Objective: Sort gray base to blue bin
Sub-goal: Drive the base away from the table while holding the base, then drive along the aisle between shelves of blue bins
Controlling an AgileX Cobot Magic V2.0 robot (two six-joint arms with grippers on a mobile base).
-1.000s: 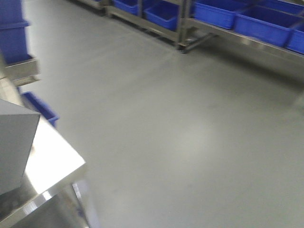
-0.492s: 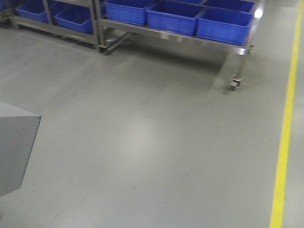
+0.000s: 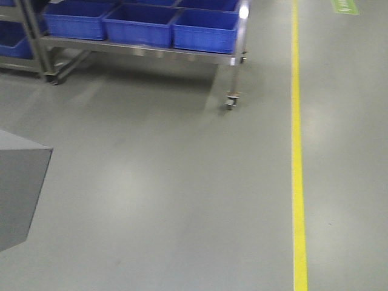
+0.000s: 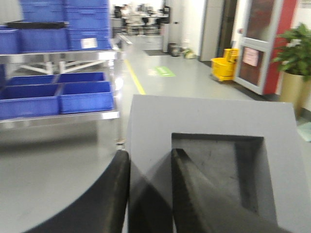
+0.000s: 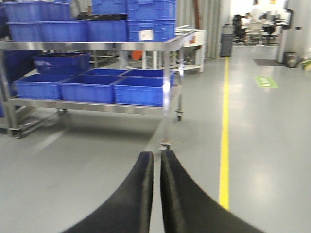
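The gray base (image 4: 214, 121) fills the left wrist view, its square recess facing the camera. My left gripper (image 4: 149, 154) is shut on the base's left wall, one finger outside the block and one inside the recess. A corner of the base shows at the left edge of the front view (image 3: 18, 182). Several blue bins (image 3: 139, 24) sit in a row on a steel rack shelf at the upper left of the front view; they also show in the right wrist view (image 5: 87, 85). My right gripper (image 5: 157, 155) is shut and empty above the floor.
The wheeled steel rack (image 3: 233, 60) stands on the gray floor, a caster (image 3: 230, 102) at its near right leg. A yellow floor line (image 3: 297, 151) runs along the right. More stacked blue crates (image 5: 141, 19) sit on the rack's top. A yellow mop bucket (image 4: 224, 68) and a potted plant (image 4: 291, 63) stand far off.
The whole front view has swung right: the steel table and near bin have left the frame, the rack has slid left and the yellow line has come in. The held base keeps its place.
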